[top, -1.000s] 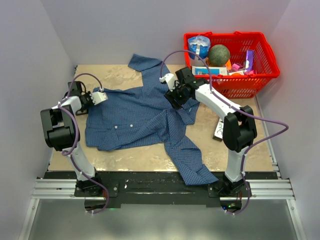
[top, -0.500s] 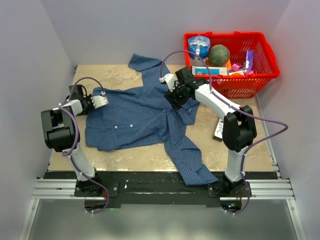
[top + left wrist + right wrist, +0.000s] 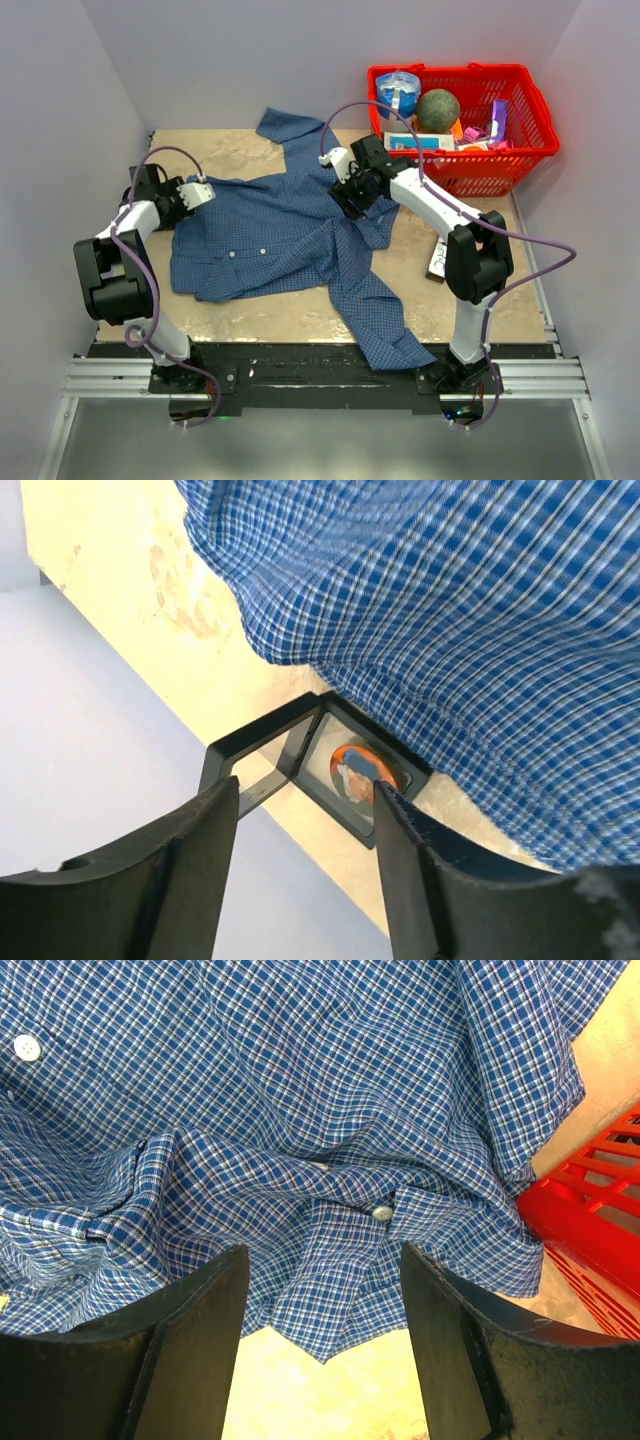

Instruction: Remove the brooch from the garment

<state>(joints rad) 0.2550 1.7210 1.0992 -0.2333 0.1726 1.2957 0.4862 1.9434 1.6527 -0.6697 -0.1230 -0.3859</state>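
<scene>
One brooch [image 3: 365,770] just beyond left claw [image 3: 308,790].

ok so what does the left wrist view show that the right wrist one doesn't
Only the left wrist view shows the brooch, lying beside the edge of the shirt within a black frame, and the pale wall. Only the right wrist view shows a white button and the red basket. Both share the blue checked cloth, the tan table, and open jaws holding nothing: the left gripper in one, the right gripper in the other.
</scene>
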